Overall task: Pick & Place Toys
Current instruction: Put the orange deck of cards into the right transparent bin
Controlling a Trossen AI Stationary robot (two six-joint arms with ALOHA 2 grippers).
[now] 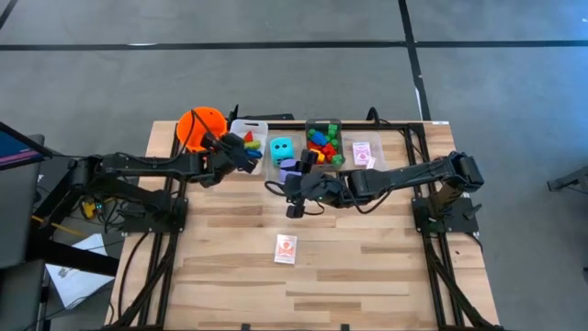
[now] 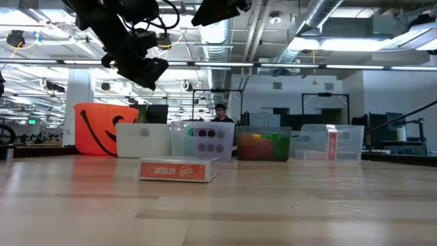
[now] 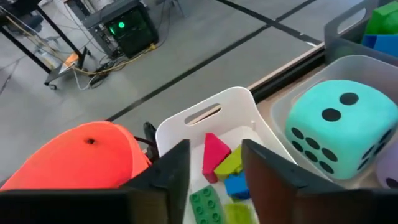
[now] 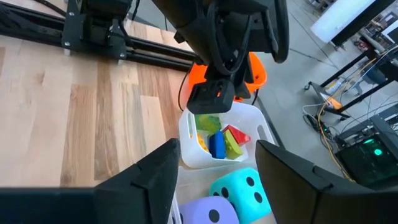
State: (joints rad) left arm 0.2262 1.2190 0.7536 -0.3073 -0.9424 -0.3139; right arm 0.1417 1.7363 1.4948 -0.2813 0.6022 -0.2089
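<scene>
A white bin (image 1: 250, 124) at the table's far side holds a red wedge (image 3: 214, 152) and green, blue and yellow bricks (image 3: 217, 186). My left gripper (image 3: 214, 155) hangs open and empty right above this bin, as the high view (image 1: 244, 147) shows. Beside it, a clear bin (image 3: 280, 115) holds a teal die (image 1: 281, 148) and a purple die (image 1: 289, 167). My right gripper (image 4: 217, 149) is open and empty, above the table just near of the dice (image 1: 292, 186). A red card box (image 1: 286, 248) lies flat on the table.
An orange bucket (image 1: 200, 127) stands left of the white bin. Right of the dice, a dark grey bin (image 1: 323, 140) holds several coloured bricks, and a clear one holds a red card deck. The near half of the table (image 1: 367, 276) bears only the card box.
</scene>
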